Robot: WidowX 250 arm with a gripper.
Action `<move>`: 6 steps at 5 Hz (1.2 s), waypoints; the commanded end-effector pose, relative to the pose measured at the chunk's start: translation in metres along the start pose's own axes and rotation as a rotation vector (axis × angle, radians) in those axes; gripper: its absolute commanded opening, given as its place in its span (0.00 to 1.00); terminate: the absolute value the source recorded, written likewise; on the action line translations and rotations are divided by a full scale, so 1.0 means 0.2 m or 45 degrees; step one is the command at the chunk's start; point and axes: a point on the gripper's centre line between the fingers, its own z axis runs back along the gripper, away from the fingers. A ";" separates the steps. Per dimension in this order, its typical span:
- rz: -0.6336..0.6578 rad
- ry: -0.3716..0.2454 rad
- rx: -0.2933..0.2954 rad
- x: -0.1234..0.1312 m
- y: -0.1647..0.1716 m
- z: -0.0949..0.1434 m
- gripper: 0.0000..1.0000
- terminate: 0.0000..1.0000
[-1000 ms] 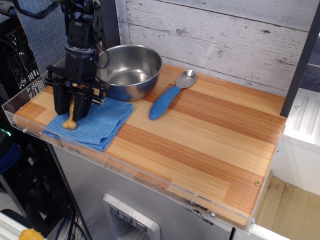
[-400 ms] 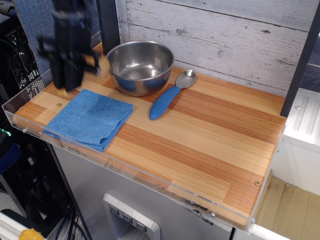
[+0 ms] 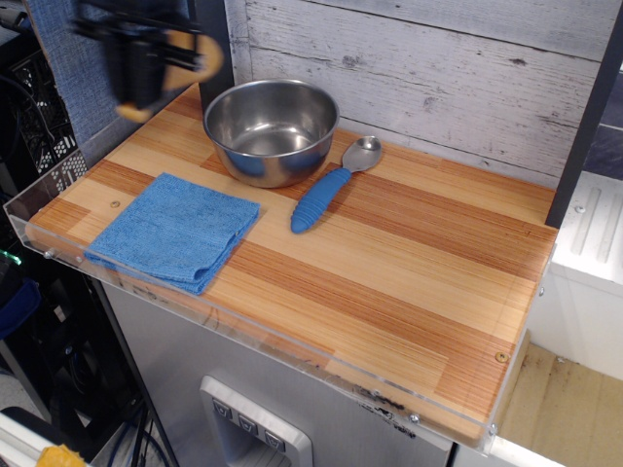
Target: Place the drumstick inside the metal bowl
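Blurred tan drumstick clamped in gripper, up left of shiny metal bowl

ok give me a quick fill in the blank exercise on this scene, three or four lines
1. The gripper holds the drumstick in the ____, to the left of the metal bowl.
2. The metal bowl holds ____.
3. The spoon has a ____ handle.
4. The blue cloth lies ____ on the wooden table.

Missing words: air; nothing; blue; folded
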 end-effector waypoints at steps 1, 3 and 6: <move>-0.048 -0.060 0.045 0.29 -0.13 -0.01 0.00 0.00; -0.052 -0.041 0.058 0.35 -0.17 -0.09 0.00 0.00; -0.068 0.003 0.054 0.32 -0.16 -0.10 1.00 0.00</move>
